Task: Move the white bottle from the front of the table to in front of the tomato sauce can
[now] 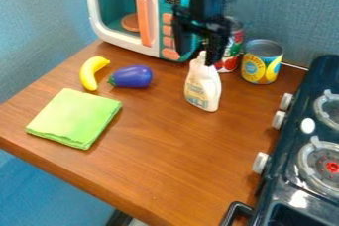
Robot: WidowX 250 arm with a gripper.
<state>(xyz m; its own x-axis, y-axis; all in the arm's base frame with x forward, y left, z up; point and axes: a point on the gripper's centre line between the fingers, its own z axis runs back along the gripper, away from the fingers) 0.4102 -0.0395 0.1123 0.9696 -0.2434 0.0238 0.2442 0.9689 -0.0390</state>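
The gripper [200,57] is at the white bottle [203,87], jaws open, and a nudge could topple it!

Smooth wood-look counter [159,155], soft green cloth [74,117] (matt), glossy, seemingly plastic eggplant [131,77].

This is a toy kitchen set up at a wooden counter [165,155]. A play microwave [119,9], a stove [281,180] with knobs and ring burners, food cans, a plastic-looking banana [91,73] and an eggplant [132,77] show it.
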